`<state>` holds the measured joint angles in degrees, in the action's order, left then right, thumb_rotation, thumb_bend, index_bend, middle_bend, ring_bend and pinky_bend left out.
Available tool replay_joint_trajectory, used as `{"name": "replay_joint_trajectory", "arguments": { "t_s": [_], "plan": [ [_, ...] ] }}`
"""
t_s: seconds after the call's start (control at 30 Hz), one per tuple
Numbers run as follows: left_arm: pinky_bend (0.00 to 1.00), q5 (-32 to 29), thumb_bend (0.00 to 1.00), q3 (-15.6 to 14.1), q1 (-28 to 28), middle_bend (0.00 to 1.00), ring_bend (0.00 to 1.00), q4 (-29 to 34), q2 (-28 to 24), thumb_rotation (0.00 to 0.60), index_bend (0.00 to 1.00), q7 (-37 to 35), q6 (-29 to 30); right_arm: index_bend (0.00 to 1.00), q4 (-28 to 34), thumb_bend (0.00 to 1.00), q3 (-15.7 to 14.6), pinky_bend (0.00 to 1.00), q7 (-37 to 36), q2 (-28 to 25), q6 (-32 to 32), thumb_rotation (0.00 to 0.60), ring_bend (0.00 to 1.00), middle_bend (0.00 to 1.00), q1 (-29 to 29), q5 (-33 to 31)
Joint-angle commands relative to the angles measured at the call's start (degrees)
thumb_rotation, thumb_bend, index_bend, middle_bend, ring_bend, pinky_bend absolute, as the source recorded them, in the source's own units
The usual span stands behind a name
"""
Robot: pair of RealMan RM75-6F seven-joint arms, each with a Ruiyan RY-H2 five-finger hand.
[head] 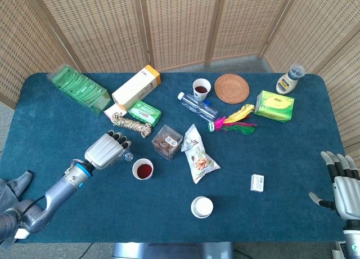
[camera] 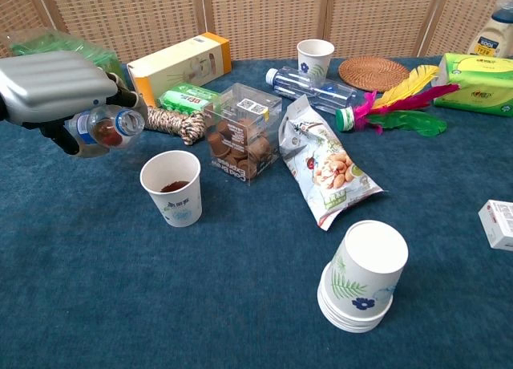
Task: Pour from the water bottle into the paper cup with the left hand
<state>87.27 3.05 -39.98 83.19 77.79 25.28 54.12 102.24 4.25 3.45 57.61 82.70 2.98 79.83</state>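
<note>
My left hand (head: 106,151) (camera: 54,87) grips a small clear water bottle (camera: 103,131) holding a little dark red liquid. The bottle is uncapped and tipped nearly on its side, its open neck (head: 128,156) pointing toward the paper cup (head: 143,169) (camera: 171,187). The mouth sits just left of and above the cup's rim. That cup stands upright with dark liquid at its bottom. No stream shows between them. My right hand (head: 342,183) hovers open at the table's front right corner, far from both.
Close behind the cup lie a rope bundle (camera: 159,116), a clear box of snacks (camera: 241,132) and a snack bag (camera: 327,165). A stack of upturned cups (camera: 362,274) stands at the front. A second cup (head: 201,88), a lying bottle (head: 197,106) and boxes sit further back.
</note>
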Motion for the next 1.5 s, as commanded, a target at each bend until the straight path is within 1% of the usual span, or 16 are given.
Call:
{"name": "replay_joint_trajectory", "arguments": {
  "t_s": [0.03,0.27,0.43,1.07,1.5],
  "plan": [
    [0.42,-0.42,0.48,0.02,-0.74,0.47,0.32,0.78,-0.17,0.6,0.55,2.84,-0.58,0.0,0.0,0.0,-0.02,0.0,-0.06,-0.03,-0.02,0.6,0.0,0.0,-0.01,0.04],
    [0.42,-1.07,0.49,-0.16,-1.95,0.47,0.32,1.52,-0.53,0.6,0.56,7.73,-1.87,0.0,0.0,0.0,0.02,0.0,-0.35,-0.11,-0.08,0.6,0.0,0.0,0.0,0.08],
    [0.42,-0.44,0.48,-0.52,-2.95,0.47,0.32,1.68,-0.27,0.6,0.56,11.05,-2.35,0.0,0.03,0.0,0.04,0.0,-0.38,-0.14,-0.04,0.6,0.0,0.0,-0.03,0.06],
    [0.42,-2.19,0.49,-0.27,-5.71,0.47,0.32,1.01,2.64,0.6,0.57,21.11,-3.7,0.0,-0.12,0.0,0.22,0.0,-1.75,-0.63,0.13,0.6,0.0,0.0,-0.22,0.13],
    [0.42,0.21,0.49,-1.5,-6.87,0.47,0.32,-0.03,3.73,0.6,0.58,26.91,-2.57,0.0,-0.07,0.0,0.18,0.0,-1.76,-0.7,0.23,0.6,0.0,0.0,-0.3,0.27]
  ]
}}
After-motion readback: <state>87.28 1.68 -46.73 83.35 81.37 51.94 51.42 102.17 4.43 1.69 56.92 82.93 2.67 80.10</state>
